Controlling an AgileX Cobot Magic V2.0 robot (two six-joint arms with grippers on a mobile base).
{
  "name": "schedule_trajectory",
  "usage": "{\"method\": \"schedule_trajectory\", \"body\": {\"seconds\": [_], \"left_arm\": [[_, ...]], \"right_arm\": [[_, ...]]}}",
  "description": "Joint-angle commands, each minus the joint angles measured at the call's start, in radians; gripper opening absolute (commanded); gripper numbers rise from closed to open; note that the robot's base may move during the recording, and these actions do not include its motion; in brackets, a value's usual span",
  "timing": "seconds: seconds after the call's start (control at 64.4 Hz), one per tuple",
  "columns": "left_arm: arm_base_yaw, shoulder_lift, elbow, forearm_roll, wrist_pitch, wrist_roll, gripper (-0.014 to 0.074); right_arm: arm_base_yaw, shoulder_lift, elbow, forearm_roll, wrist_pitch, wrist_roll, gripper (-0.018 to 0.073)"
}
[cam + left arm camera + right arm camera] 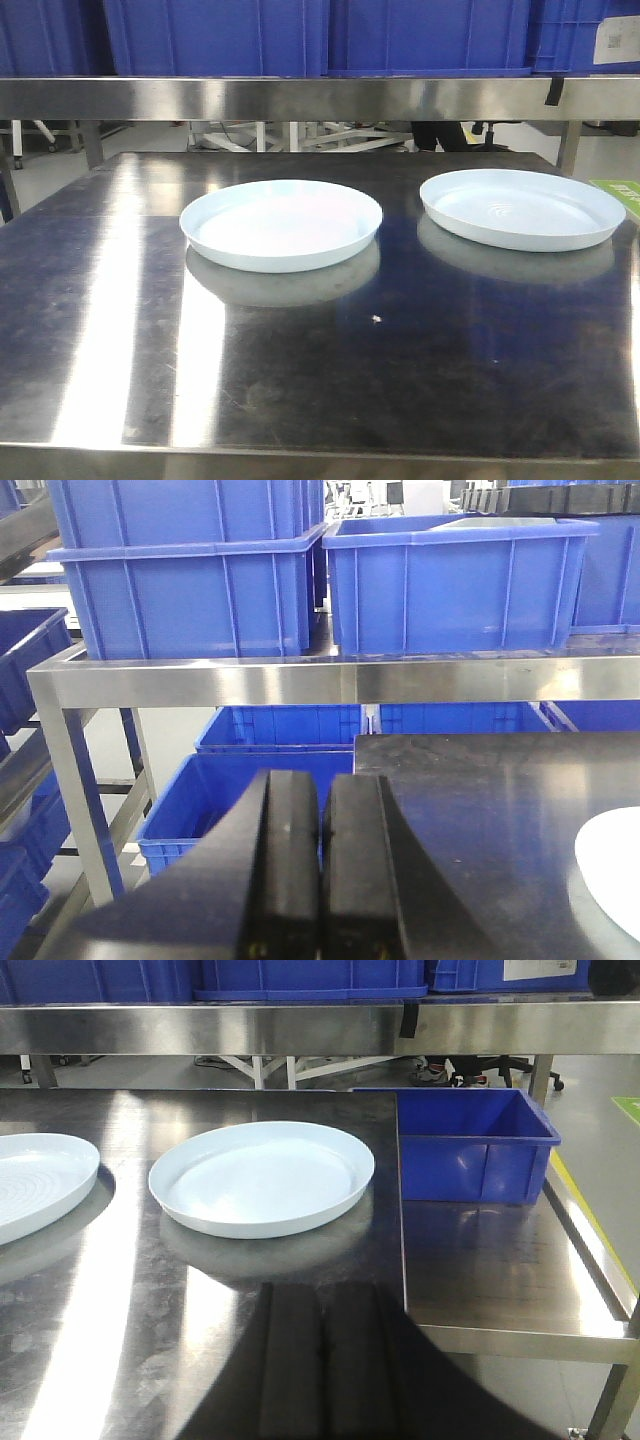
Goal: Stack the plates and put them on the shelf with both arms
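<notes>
Plates lie side by side, apart, on the steel desk [320, 390] below the shelf [300, 98]: left plate [281, 225] and right plate [522, 208]. Clenched on nothing, the left fingers [290, 840] have the left plate off to their right. Equally clenched and empty, the right fingers [290, 1350] face the right plate ahead.

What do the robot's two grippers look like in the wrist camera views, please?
Both are plain matte black. The left gripper has two broad, thick fingers with rounded tips and smooth faces. The right gripper shows two similar dark fingers, largely in shadow. No cables show.
</notes>
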Motion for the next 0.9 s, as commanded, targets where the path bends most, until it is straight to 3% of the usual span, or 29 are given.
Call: {"method": "schedule_trajectory", "body": {"seconds": [0.0,0.186,0.357,0.668,0.886], "left_arm": [[0.003,0.006,-0.028,-0.011,-0.089,-0.001,0.0082],[0.003,0.008,-0.028,-0.011,-0.089,-0.001,0.0082],[0.003,0.008,-0.028,-0.011,-0.089,-0.001,0.0082],[0.003,0.008,-0.028,-0.011,-0.089,-0.001,0.0082],[0.003,0.008,-0.028,-0.011,-0.089,-0.001,0.0082]], "right_arm": [[-0.006,-0.018,0.0,-0.005,-0.109,-0.001,0.0055],[-0.006,0.007,-0.04,0.055,-0.113,0.0,0.0055],[-0.006,0.156,-0.105,0.103,-0.068,0.0,0.0055],[-0.006,0.44,-0.37,0.109,0.209,-0.006,0.0055],[-0.006,0.592,-0.499,0.277,0.267,-0.006,0.0055]]}}
